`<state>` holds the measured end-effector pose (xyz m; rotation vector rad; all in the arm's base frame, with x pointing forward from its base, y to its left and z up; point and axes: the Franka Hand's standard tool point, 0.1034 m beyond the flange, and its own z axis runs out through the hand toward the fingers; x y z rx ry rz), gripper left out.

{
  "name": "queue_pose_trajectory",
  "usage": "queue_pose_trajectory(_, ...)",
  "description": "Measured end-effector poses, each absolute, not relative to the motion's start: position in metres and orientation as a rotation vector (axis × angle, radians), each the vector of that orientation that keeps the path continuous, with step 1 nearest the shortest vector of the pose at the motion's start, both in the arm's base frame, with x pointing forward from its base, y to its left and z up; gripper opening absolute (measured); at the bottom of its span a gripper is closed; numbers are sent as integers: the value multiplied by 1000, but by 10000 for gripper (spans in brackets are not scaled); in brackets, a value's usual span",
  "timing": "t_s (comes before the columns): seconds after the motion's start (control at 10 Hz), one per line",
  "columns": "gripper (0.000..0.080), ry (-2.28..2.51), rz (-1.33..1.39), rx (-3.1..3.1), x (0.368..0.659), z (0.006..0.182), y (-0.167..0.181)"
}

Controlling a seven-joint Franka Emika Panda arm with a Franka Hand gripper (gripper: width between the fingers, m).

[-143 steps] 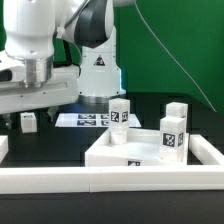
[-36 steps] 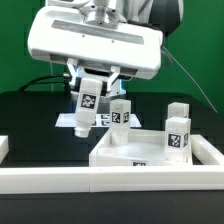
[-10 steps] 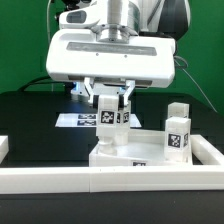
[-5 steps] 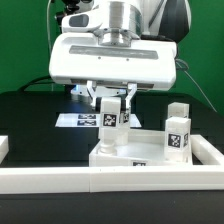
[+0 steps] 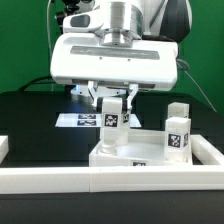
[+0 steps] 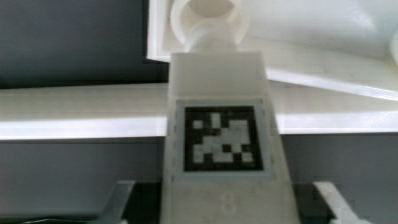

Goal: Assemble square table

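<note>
My gripper [image 5: 112,100] is shut on a white leg [image 5: 110,124] with a black-and-white tag and holds it upright over the near left corner of the white square tabletop [image 5: 150,152]. In the wrist view the leg [image 6: 222,120] fills the middle, and its far end meets a round hole [image 6: 210,12] in the tabletop corner. A finger [image 6: 125,202] shows on each side of the leg. A second leg [image 5: 176,130] stands on the tabletop at the exterior view's right. A third leg [image 5: 125,114] stands just behind the held one, partly hidden.
The marker board [image 5: 78,120] lies on the black table behind the tabletop. A long white border bar [image 5: 100,181] runs along the front, with a piece [image 5: 3,147] at the exterior view's left. The wide white wrist housing [image 5: 115,60] hangs over the scene.
The gripper took a leg from the exterior view's left, carried it to the tabletop's left corner, and in the last second lowered it slightly there.
</note>
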<state>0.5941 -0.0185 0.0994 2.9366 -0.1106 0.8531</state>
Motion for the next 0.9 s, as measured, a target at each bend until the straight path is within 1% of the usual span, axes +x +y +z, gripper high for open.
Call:
queue_pose_trajectory(0.2, 290, -112, 855, 2935, 594, 99, -20)
queue_pose_trajectory(0.5, 290, -116, 867, 2917, 586, 97, -24)
queue_pose_trajectory(0.9, 290, -111, 866, 2918, 585, 96, -22)
